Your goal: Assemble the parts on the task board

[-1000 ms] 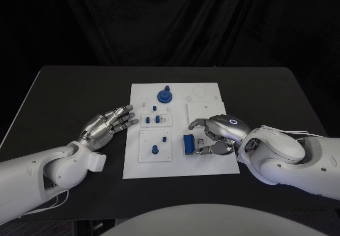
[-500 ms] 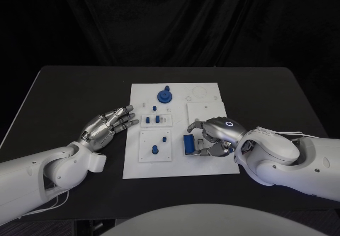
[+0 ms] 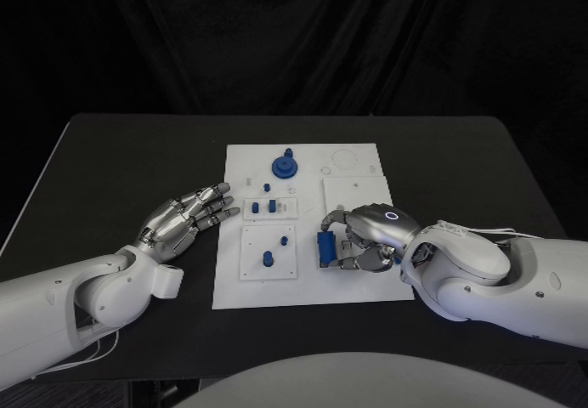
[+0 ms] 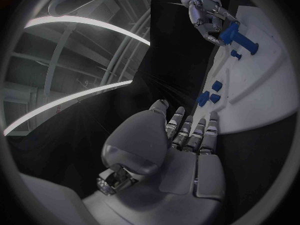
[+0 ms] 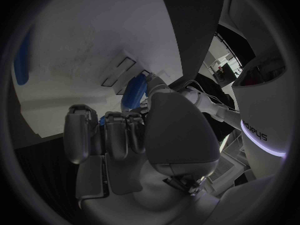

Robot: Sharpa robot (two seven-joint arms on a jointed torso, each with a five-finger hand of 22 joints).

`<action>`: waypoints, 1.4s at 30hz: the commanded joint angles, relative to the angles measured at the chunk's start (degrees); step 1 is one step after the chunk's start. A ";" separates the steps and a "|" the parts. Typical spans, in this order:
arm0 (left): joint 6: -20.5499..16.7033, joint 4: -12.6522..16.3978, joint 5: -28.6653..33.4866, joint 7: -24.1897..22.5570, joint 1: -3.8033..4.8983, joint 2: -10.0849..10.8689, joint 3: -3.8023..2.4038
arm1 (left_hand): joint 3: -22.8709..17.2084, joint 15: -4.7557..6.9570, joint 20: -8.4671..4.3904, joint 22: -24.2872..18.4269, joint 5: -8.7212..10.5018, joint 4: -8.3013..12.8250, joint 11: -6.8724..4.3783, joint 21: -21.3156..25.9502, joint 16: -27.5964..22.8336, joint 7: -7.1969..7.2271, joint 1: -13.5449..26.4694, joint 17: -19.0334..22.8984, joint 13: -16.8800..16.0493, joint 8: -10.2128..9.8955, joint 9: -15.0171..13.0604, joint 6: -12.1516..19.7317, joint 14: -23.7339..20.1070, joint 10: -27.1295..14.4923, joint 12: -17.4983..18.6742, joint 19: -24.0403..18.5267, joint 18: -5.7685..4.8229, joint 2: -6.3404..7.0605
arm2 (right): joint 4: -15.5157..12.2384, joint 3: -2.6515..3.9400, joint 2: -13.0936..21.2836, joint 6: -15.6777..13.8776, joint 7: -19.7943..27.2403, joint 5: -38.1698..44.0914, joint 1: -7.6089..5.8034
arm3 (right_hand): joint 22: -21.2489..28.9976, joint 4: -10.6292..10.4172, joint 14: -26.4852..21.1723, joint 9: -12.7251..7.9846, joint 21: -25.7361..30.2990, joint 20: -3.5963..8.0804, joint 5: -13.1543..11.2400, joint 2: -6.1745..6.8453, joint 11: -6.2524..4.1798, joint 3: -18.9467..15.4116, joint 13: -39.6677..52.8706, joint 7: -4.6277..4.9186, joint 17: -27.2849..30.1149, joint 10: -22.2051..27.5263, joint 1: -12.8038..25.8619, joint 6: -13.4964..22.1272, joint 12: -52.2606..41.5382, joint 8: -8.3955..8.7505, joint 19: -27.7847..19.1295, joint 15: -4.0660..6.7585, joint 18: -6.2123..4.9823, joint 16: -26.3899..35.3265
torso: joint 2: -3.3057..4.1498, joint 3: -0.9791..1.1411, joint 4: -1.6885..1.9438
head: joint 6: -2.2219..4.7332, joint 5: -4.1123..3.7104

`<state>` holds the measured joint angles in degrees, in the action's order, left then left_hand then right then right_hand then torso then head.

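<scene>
While fingers curl, right robot hand (image 3: 368, 238) grips blue part (image 3: 326, 247).

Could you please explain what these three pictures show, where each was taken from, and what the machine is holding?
This is a two-armed robot at a black table. Each white arm ends in a silver many-fingered hand. The square picture comes from a camera on the robot's head, looking down. The two round pictures come from fisheye cameras at the wrists, behind each hand, so straight edges bend in them.

On the table lies the white task board, carrying small blue parts, among them a round blue part at its far end.

The left hand hovers beside the board's left edge, fingers apart, holding nothing. The right hand is curled around an oblong blue block on the board; the left wrist view shows its fingers closed on that block.
</scene>
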<state>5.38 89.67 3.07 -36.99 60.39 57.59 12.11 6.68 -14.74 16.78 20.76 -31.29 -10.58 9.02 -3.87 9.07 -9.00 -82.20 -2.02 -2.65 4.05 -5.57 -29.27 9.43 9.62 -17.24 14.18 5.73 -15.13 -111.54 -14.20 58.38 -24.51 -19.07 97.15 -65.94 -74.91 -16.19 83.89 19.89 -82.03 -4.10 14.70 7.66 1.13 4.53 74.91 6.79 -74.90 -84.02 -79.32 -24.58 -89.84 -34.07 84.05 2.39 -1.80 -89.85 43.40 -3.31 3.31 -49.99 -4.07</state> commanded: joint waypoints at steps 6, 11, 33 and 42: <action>0.71 0.09 0.13 -0.20 -0.17 0.03 -0.01 | -0.20 -0.14 0.00 -0.05 -0.32 0.11 -0.13 0.22 0.17 -0.16 -0.17 -0.06 0.07 0.04 0.06 0.35 -0.45 -0.36 0.32 0.14 -1.00 -0.29 | -0.21 -0.01 0.15 -3.49 1.10 0.53 0.27 | -12.57 0.17 6.11 0.54 -0.85 0.19 9.46 -1.57 -0.33 0.54 15.09 -0.89 -15.10 -5.98 0.20 -0.91 -0.16 -4.46 1.86 0.11 -0.13 -0.15 | 0.10 -0.02 -0.09 | -0.01 0.17; 0.70 0.07 0.13 -0.20 -0.20 0.04 -0.01 | -0.20 -0.14 0.00 -0.05 -0.32 0.11 -0.13 0.22 0.17 -0.16 -0.17 -0.06 0.07 0.04 0.06 0.35 -0.45 -0.36 0.32 0.14 -1.00 -0.29 | -0.64 0.00 0.66 -5.20 1.66 0.53 0.28 | -12.62 -0.31 6.11 -0.52 -1.05 0.56 21.44 -2.03 -0.66 2.09 15.09 -1.14 -15.10 -5.98 1.66 -1.83 -0.16 -5.94 1.92 0.44 -0.08 -0.15 | 0.06 0.05 -0.05 | -0.01 0.19; 0.68 -0.01 0.13 -0.24 -0.33 0.19 -0.01 | -0.32 -0.14 -0.01 -0.06 -0.30 0.12 -0.16 0.23 0.19 -0.19 -0.08 -0.06 0.06 0.04 0.06 0.35 -0.46 -0.40 0.33 0.16 -1.01 -0.36 | -3.22 -0.02 3.22 -2.77 0.25 0.53 0.71 | -12.58 -0.40 6.11 -4.63 -1.05 0.49 34.08 -1.16 -0.46 8.88 15.09 -0.75 -15.10 -5.98 8.48 -5.43 -0.16 -3.81 1.84 0.30 -0.10 -0.15 | -0.05 0.02 0.00 | -0.01 0.25; 0.69 -0.07 0.13 -0.16 -0.36 0.21 -0.01 | -0.34 -0.14 -0.01 -0.02 -0.27 0.11 -0.16 0.22 0.22 -0.19 -0.03 -0.07 0.05 0.04 0.06 0.37 -0.44 -0.38 0.29 0.20 -1.01 -0.37 | -3.35 -0.02 3.32 0.89 -1.66 0.53 1.33 | -11.91 -0.22 6.11 -5.87 0.86 0.27 29.72 -0.72 -0.27 9.71 15.09 -0.61 -15.10 -5.98 9.60 -4.71 -0.16 -2.11 0.67 0.12 -0.60 -0.15 | -0.07 -0.08 -0.03 | -0.01 0.47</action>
<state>5.65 89.59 3.07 -37.00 60.20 57.81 12.08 6.69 -14.95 16.77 20.77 -31.29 -10.59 9.02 -3.88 9.07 -9.01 -82.20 -2.02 -2.65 4.05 -5.58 -29.27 9.23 9.62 -17.24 14.19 5.75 -15.13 -114.67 -14.22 61.65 -26.34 -18.72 97.23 -64.82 -74.90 -14.46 84.09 1.65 -81.39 -3.69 44.56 6.89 0.71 12.13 74.94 8.23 -74.90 -84.03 -70.18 -27.25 -89.84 -36.33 84.05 2.61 -1.80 -89.85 43.34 -3.32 3.27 -49.99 -3.62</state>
